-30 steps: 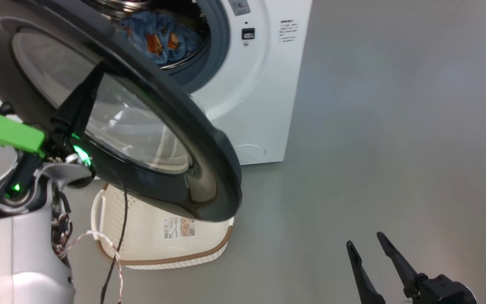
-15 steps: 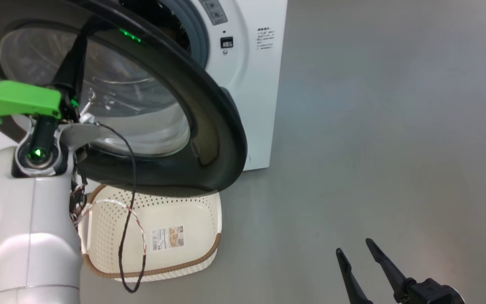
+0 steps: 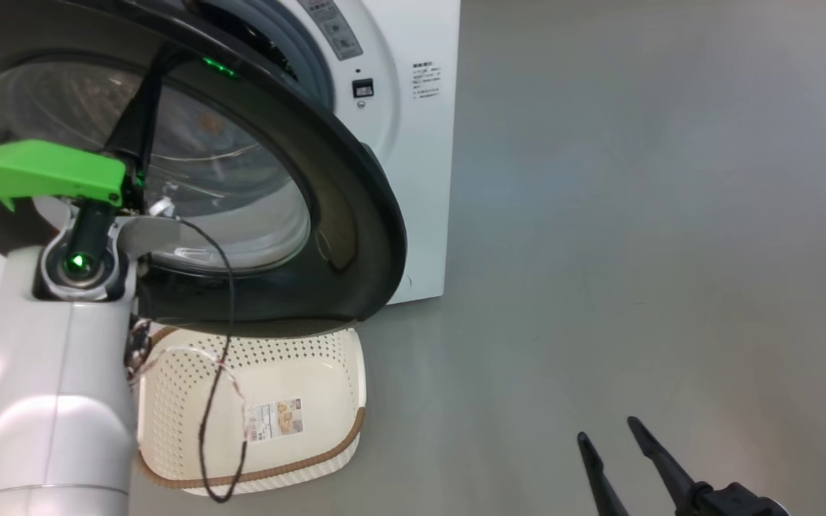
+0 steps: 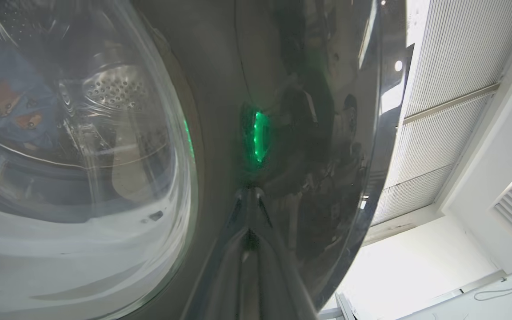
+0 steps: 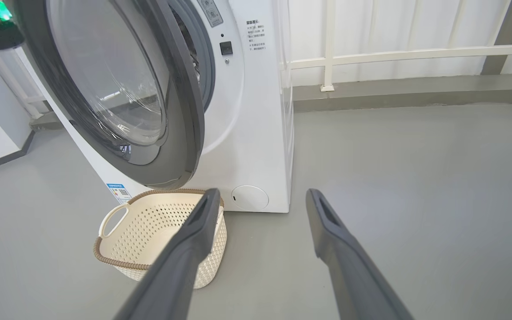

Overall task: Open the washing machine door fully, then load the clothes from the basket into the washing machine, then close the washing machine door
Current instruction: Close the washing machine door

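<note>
Change since a second ago: the door (image 3: 355,215) has swung closer to the front of the washing machine (image 3: 413,179). Its rim now covers the gap that showed the drum in the head view. The camera has shifted too.
Left forearm: pale, at 8 o'clock in the head view, with a green cover (image 3: 40,175) at the wrist and a thin dark cable (image 3: 230,301) hanging from it in a loop.
Left tool (image 4: 248,195): closed, fingers together. In the left wrist view the tips sit against the door's glossy black rim and meet their own reflection.
Door: at 10 to 11 o'clock in the head view, partly open and angled out from the machine, with its clear glass bowl (image 3: 226,186) facing the camera.
Clothes (image 4: 2,98): blue fabric with orange-brown figures, seen through the glass in the left wrist view, lying in the steel drum.
Basket (image 3: 291,469): on the floor at 7 o'clock, just below the door's lower edge, with a sticker (image 3: 274,419) on its base.
Washing machine: white, at 12 o'clock, behind the door.
Right tool (image 3: 606,428): at 5 o'clock, fingers spread apart and gripping nothing, held above the floor (image 3: 599,215) well apart from the basket.
</note>
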Available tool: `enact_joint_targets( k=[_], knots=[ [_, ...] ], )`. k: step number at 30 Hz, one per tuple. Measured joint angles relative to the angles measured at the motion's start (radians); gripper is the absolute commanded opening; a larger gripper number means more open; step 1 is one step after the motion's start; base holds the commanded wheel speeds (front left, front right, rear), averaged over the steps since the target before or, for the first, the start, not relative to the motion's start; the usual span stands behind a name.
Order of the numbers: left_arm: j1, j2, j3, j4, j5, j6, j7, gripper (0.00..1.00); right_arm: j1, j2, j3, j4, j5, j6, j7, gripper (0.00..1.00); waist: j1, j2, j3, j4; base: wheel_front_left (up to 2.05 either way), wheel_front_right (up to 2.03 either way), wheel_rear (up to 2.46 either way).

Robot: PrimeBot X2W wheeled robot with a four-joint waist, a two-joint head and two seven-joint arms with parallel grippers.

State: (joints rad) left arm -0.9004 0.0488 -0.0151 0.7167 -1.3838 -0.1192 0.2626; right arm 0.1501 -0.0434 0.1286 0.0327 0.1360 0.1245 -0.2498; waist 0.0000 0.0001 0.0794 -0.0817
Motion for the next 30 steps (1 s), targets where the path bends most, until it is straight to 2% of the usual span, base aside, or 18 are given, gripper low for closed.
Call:
enact_joint_targets(
  k=[5,8,9,10,11,12,13,14,21,25,30],
  knots=[
    [0.025,0.040,-0.045,-0.045,-0.002,-0.001,0.000,0.00,0.017,0.000,-0.016,-0.001,0.002,0.000,0.000,1.00,0.0000,0.0000,-0.006,0.024,0.00,0.00,0.00],
    [0.064,0.086,-0.103,-0.087,0.045,-0.001,-0.028,0.00,0.016,0.001,-0.023,-0.002,0.002,0.000,0.000,1.00,0.0000,0.0000,-0.009,0.041,0.00,0.00,0.00],
    [0.080,0.104,-0.123,-0.106,0.063,-0.001,-0.046,0.09,0.015,0.002,-0.028,-0.003,0.002,0.000,0.000,1.00,0.0000,0.0000,-0.009,0.046,0.00,0.00,0.00],
    [0.096,0.124,-0.146,-0.125,0.094,-0.001,-0.070,0.32,0.014,0.002,-0.037,-0.005,0.002,0.000,0.000,1.00,0.0000,0.0000,-0.009,0.052,0.00,0.00,0.00],
    [0.113,0.146,-0.171,-0.148,0.125,-0.001,-0.095,0.47,0.012,0.002,-0.047,-0.006,0.002,0.000,0.000,1.00,0.0000,0.0000,-0.009,0.058,0.00,0.00,0.00],
    [0.129,0.162,-0.186,-0.165,0.144,-0.001,-0.118,0.77,0.010,0.002,-0.053,-0.007,0.002,0.000,0.000,1.00,0.0000,0.0000,-0.009,0.064,0.00,0.00,0.00],
    [0.146,0.179,-0.205,-0.180,0.162,-0.001,-0.139,0.91,0.008,0.002,-0.061,-0.008,0.002,0.000,0.000,1.00,0.0000,0.0000,-0.008,0.070,0.00,0.00,0.00],
    [0.165,0.199,-0.225,-0.194,0.185,-0.001,-0.163,1.00,0.007,0.003,-0.070,-0.010,0.002,0.000,0.000,1.00,0.0000,0.0000,-0.007,0.076,0.00,0.00,0.00],
    [0.303,0.304,-0.305,-0.203,0.328,-0.008,-0.317,1.00,-0.017,0.003,-0.090,-0.015,0.002,0.000,0.000,1.00,0.0000,0.0000,-0.008,0.113,0.00,0.00,0.00],
    [0.370,0.365,-0.316,-0.203,0.415,-0.007,-0.401,1.00,-0.034,0.002,-0.100,-0.025,0.002,0.000,0.000,1.00,0.0000,0.0000,0.000,0.121,0.00,0.00,0.00],
    [0.470,0.422,-0.318,-0.224,0.498,0.025,-0.480,1.00,-0.072,0.002,-0.102,-0.030,-0.001,0.000,0.000,1.00,0.0000,0.0000,0.023,0.124,0.00,0.00,0.00]
  ],
)
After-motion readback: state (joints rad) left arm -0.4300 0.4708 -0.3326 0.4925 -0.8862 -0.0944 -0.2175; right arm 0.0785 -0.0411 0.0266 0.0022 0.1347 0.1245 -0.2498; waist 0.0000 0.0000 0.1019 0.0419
